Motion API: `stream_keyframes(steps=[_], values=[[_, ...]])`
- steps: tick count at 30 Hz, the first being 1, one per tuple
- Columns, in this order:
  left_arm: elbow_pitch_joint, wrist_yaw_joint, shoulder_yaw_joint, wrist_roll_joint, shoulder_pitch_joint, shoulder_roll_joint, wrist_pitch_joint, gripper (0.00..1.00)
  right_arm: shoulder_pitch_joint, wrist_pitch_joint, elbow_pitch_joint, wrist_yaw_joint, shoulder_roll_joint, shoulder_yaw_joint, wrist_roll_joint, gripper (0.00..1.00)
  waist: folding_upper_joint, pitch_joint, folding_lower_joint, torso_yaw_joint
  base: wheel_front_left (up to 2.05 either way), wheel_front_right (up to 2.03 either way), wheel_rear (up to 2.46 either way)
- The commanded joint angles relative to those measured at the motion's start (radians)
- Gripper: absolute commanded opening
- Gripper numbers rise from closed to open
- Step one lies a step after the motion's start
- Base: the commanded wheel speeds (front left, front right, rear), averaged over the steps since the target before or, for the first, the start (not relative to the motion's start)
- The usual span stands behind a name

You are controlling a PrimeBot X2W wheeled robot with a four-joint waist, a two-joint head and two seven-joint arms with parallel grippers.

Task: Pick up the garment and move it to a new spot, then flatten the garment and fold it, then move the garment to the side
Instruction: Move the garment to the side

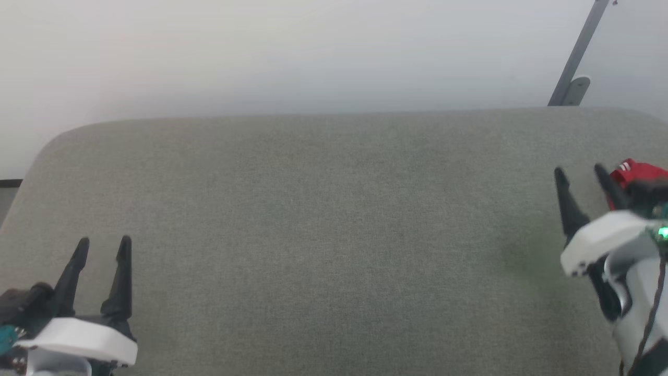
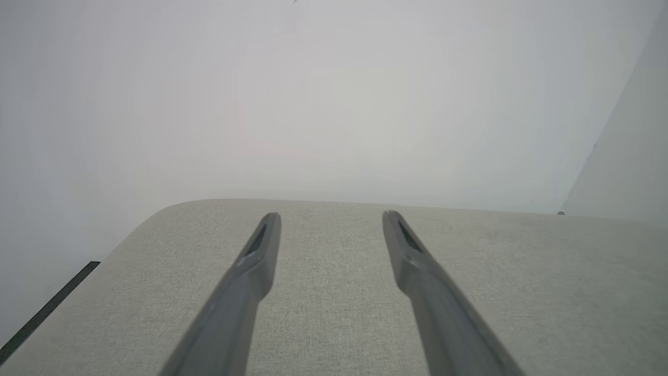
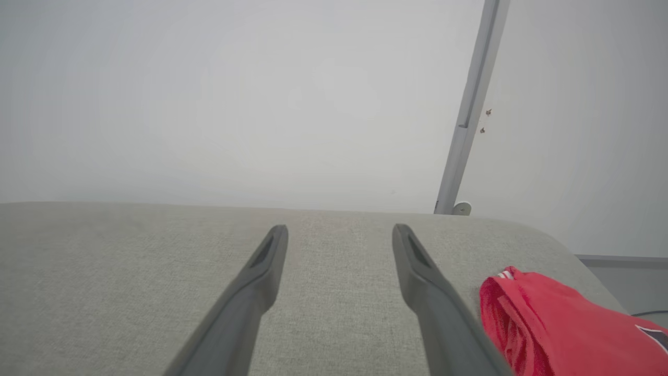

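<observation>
A grey fabric table (image 1: pixel 334 209) was backed by a white wall (image 1: pixel 261 52); the red jersey (image 1: pixel 639 171) was bunched at three o'clock. The left gripper (image 1: pixel 104 241) and right gripper (image 1: pixel 579 170) were seen open.

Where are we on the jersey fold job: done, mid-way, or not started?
Done: the garment lies in a compact, layered bundle at the right edge of the grey surface, possibly its final side spot; I cannot tell a neat fold from a starting heap. In hand: nothing; left gripper and right gripper are open and empty. Left: if unfolded, every step.
</observation>
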State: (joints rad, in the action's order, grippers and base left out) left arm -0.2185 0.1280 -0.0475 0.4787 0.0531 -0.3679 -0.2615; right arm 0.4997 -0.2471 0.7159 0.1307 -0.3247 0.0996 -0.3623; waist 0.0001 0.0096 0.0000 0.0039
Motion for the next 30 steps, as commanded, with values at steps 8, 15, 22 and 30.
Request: stream_keyframes(steps=[8,15,22,30], values=[[0.022,0.003,-0.038,-0.038,-0.064,0.015,-0.004,1.00,-0.194,0.020,-0.177,0.000,0.064,-0.090,0.036,1.00,-0.0001,-0.015,0.0000,-0.003,0.00,0.00,0.00],[0.034,0.003,-0.051,-0.047,-0.091,0.016,-0.004,1.00,-0.312,0.062,-0.305,0.000,0.125,-0.148,0.060,1.00,-0.0001,-0.022,0.0000,-0.011,0.00,0.00,0.00],[0.045,0.003,-0.051,-0.048,-0.095,0.021,-0.004,1.00,-0.363,0.100,-0.396,0.000,0.158,-0.179,0.084,1.00,-0.0001,-0.021,0.0000,-0.016,0.00,0.00,0.00],[0.053,0.003,-0.046,-0.052,-0.098,0.027,-0.004,1.00,-0.386,0.126,-0.458,0.000,0.171,-0.185,0.096,1.00,-0.0001,-0.020,0.0000,-0.016,0.00,0.00,0.00]])
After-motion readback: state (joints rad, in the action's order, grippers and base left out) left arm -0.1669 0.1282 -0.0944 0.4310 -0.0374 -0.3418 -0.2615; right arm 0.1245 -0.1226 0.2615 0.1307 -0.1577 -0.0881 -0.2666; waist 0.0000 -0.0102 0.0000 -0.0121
